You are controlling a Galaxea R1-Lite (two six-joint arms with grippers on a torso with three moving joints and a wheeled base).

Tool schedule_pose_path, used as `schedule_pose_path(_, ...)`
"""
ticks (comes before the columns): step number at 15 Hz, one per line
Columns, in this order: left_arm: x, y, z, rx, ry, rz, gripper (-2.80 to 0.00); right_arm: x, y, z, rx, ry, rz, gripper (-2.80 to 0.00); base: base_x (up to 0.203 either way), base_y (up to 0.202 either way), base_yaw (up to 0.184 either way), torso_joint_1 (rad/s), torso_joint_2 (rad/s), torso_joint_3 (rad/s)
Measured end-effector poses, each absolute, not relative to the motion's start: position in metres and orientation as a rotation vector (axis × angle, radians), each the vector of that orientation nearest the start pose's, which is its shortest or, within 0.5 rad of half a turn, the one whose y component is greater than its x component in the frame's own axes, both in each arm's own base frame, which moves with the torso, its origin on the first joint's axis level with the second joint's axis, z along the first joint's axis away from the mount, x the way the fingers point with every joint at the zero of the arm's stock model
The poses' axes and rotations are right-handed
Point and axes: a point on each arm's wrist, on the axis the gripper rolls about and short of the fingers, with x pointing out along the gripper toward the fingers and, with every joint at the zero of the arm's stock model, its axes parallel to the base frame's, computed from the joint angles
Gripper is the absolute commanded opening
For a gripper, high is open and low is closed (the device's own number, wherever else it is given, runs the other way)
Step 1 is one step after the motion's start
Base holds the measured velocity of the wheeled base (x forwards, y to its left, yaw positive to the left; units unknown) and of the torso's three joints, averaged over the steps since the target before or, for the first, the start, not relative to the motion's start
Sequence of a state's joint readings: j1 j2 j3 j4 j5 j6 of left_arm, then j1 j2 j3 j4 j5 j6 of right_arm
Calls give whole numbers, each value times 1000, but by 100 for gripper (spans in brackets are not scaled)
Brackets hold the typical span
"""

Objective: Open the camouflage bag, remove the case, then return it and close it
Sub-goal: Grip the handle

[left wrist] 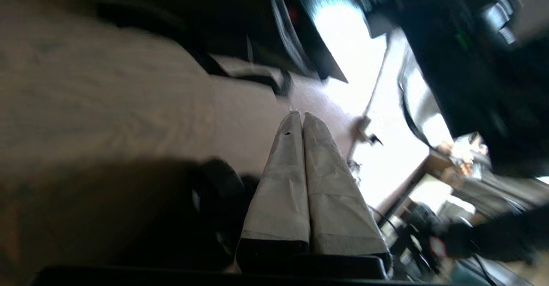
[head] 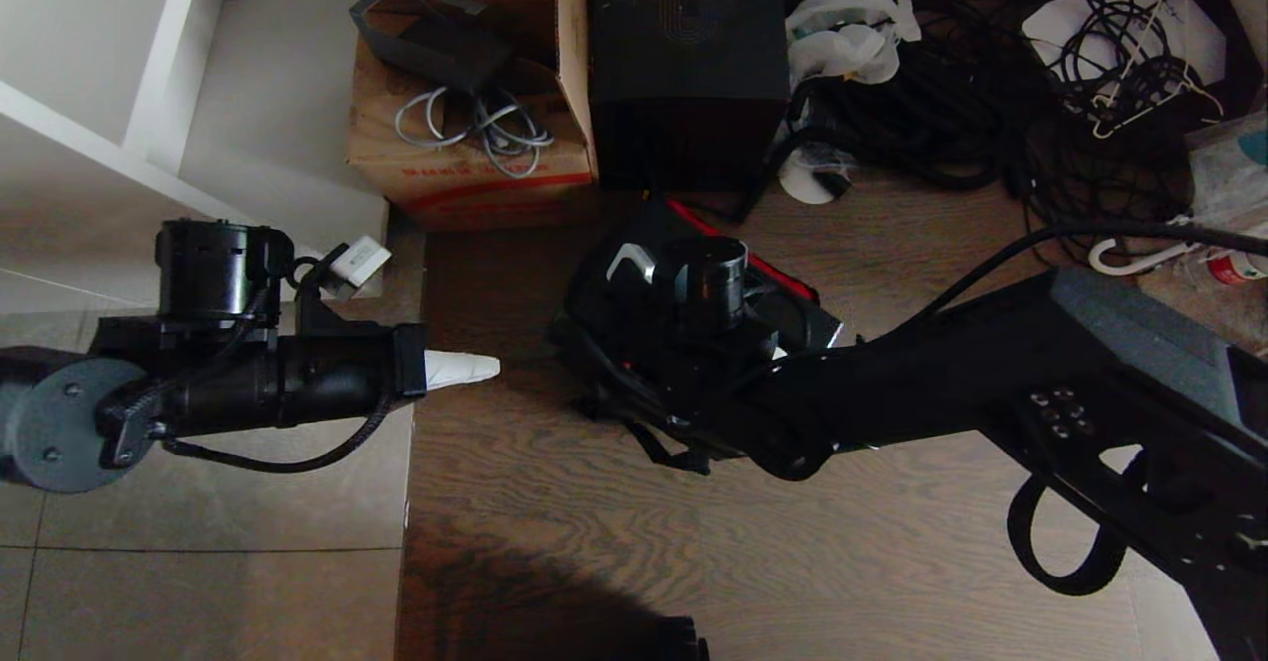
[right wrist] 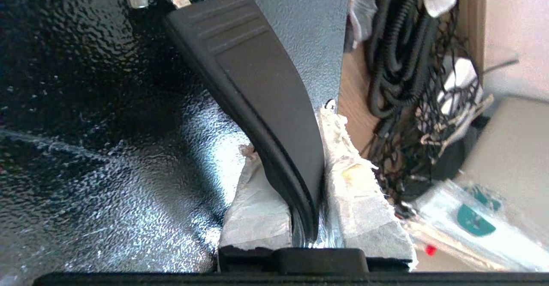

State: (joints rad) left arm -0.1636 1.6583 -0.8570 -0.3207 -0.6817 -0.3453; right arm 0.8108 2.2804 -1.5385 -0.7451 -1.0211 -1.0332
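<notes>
While the bag [head: 684, 344] sits on the wood floor [head: 555, 522] in front of a cardboard box [head: 466, 76] and a black box [head: 688, 56], the head view shows the right arm lying over it and the left gripper [head: 475, 369] hanging apart to its left. In the left wrist view, that gripper's fingers [left wrist: 283, 179] are pressed together, holding nothing. In the right wrist view, the right gripper [right wrist: 319, 166] pinches the black handle [right wrist: 253, 84] of the case [right wrist: 85, 127].

Dim floor (deep shadows), blown-out glare and motion blur in left wrist view
</notes>
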Motion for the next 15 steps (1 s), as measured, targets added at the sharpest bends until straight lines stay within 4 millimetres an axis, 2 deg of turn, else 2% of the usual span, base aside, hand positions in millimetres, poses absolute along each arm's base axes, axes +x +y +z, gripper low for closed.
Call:
schedule_pose_path(6,324,-68,160,-521,616,-699,-280,334,327,162,-1027,106,-184,-280,0,0,0,0,0,0)
schedule_pose_path(15,363,-81,158,-609,558,-727,-280,332,329,156,-1028,110,-170,-280,0,0,0,0,0,0)
